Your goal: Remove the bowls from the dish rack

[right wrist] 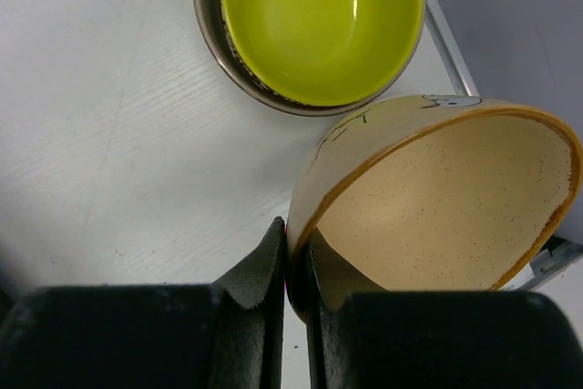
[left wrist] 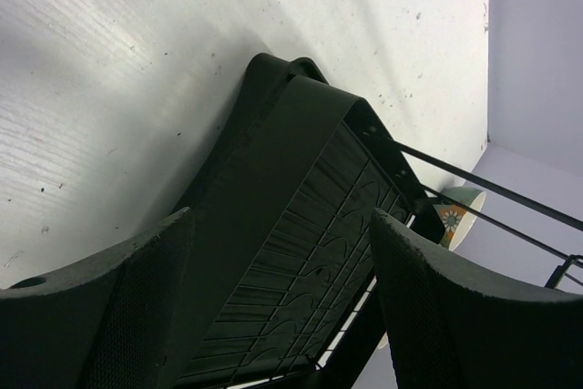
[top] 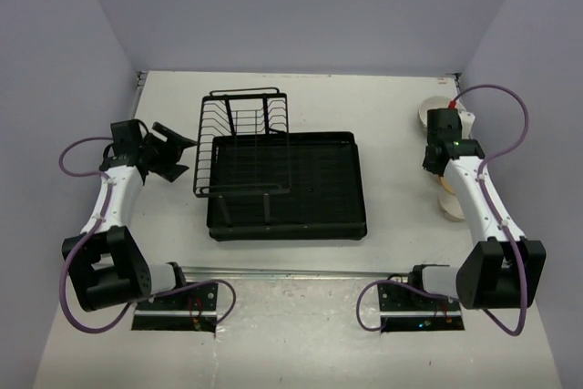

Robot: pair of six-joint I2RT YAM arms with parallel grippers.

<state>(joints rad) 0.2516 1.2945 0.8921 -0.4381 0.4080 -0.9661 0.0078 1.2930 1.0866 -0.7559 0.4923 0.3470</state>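
My right hand (right wrist: pixel 296 284) is clamped on the rim of the brown-banded cream bowl (right wrist: pixel 446 198), which is tilted beside the yellow-green bowl (right wrist: pixel 319 20) above the tabletop (right wrist: pixel 109 134). Likely glazed ceramic: rigid, slippery, chip-prone. Grip the rim wall squarely. My left hand (left wrist: pixel 282 261) stands wide beside the dish rack (top: pixel 310 179).

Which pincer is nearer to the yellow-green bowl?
Right. The right pincer, gripping a tan bowl, is beside the yellow-green bowl; the left pincer is left of the rack.
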